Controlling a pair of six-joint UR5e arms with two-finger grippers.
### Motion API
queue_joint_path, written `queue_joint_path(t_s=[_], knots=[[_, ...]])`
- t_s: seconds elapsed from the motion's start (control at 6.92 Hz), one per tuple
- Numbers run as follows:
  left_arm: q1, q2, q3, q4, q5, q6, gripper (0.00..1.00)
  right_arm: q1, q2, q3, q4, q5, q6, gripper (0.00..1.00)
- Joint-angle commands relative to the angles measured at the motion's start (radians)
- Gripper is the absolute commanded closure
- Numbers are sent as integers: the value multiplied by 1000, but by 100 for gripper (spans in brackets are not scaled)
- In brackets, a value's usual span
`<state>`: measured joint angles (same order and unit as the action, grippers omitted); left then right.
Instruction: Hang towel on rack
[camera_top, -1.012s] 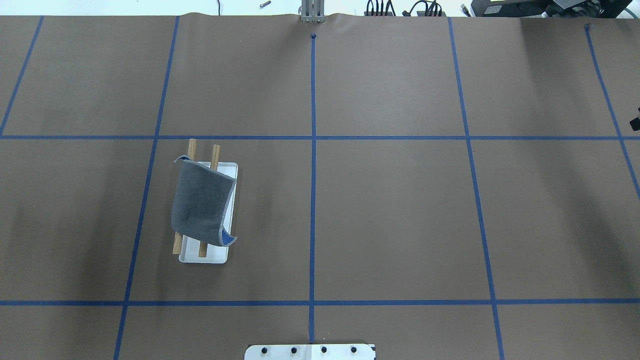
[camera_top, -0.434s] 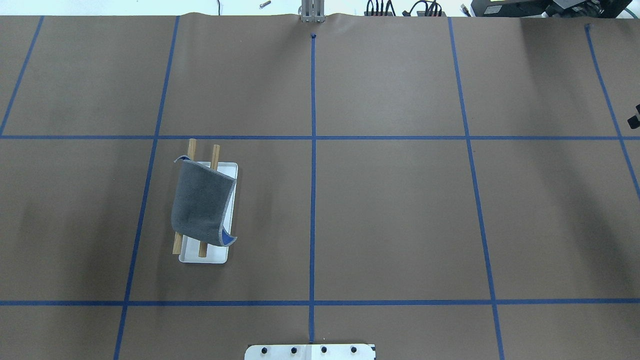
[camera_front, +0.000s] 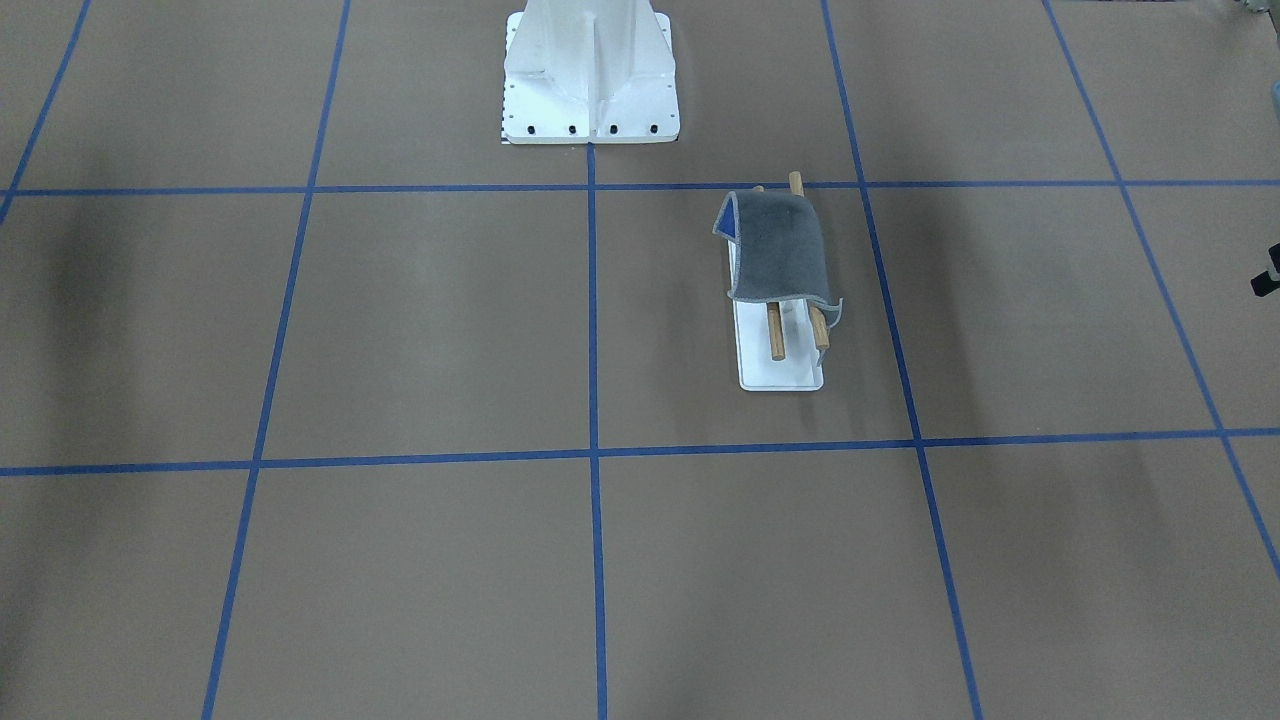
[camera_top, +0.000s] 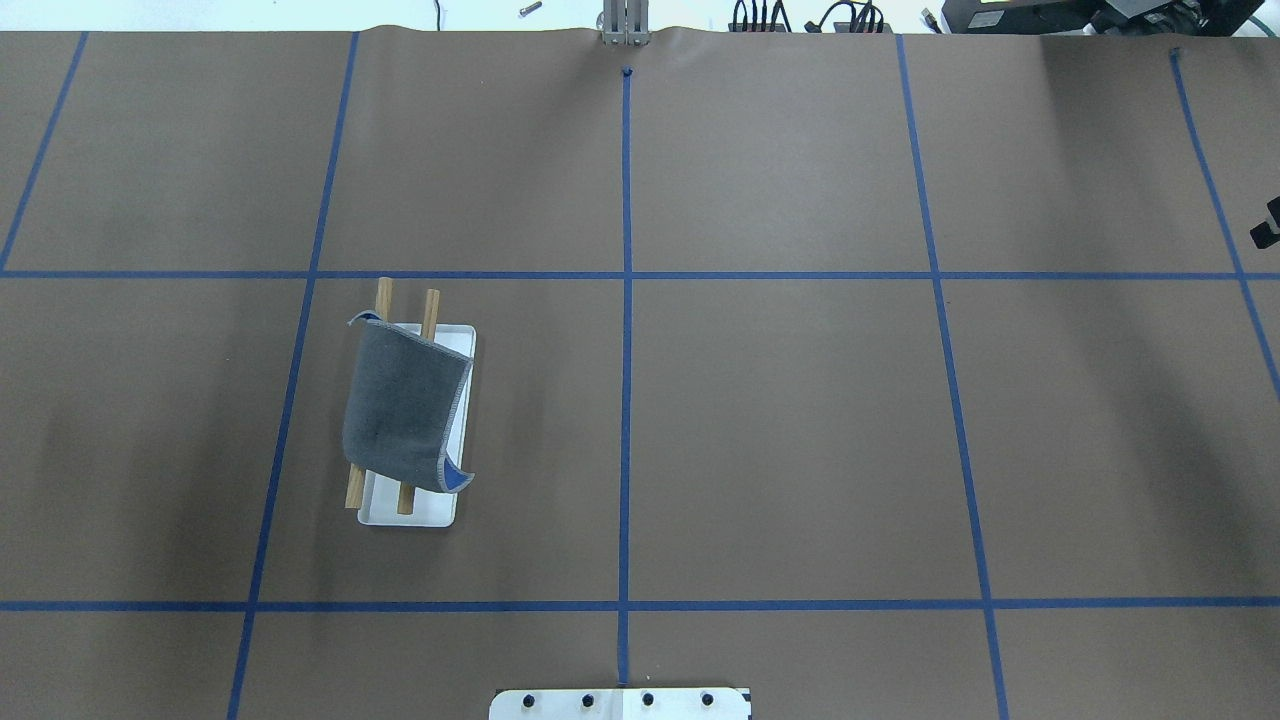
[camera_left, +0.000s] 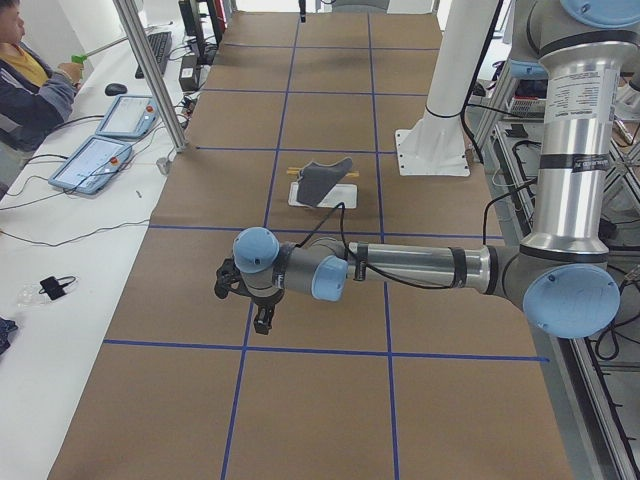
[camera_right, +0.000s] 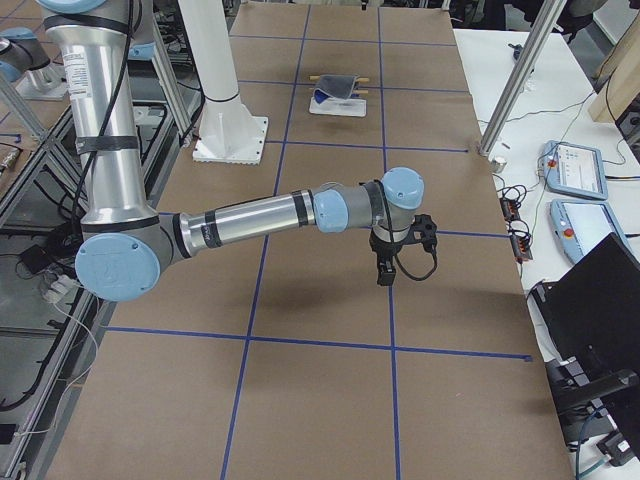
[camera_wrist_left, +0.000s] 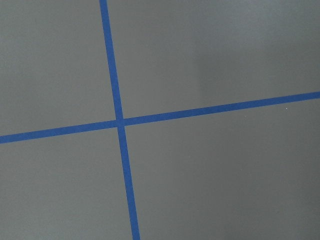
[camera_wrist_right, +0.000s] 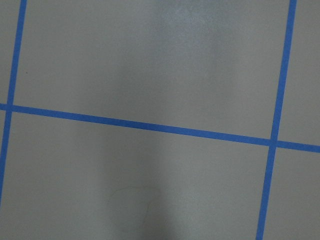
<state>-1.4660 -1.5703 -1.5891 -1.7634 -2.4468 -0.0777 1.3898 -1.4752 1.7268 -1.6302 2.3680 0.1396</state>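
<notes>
The towel (camera_top: 405, 405) stays draped on the rack (camera_top: 435, 512), seemingly hung; my right end effector (camera_top: 1270, 232) drifts up the right edge, open, as is my left end effector.

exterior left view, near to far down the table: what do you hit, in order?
left arm's black tool → white-based rack with two wooden dowel rods, carrying the dark grey cloth towel (one stop, they overlap) → large white bolted metal pedestal

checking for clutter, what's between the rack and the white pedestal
Only bare brown paper and a blue tape line lie between the rack and the pedestal, clearest in the front-facing view.
</notes>
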Motion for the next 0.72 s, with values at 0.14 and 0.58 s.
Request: queue_joint_path(t_s=[0.14,0.58], knots=[[-2,7,-19,2,2,0,2,3,0,8,1,-1,0,0],[-8,6,-25,1,3,1,2,3,-10,10,0,0,5,0]])
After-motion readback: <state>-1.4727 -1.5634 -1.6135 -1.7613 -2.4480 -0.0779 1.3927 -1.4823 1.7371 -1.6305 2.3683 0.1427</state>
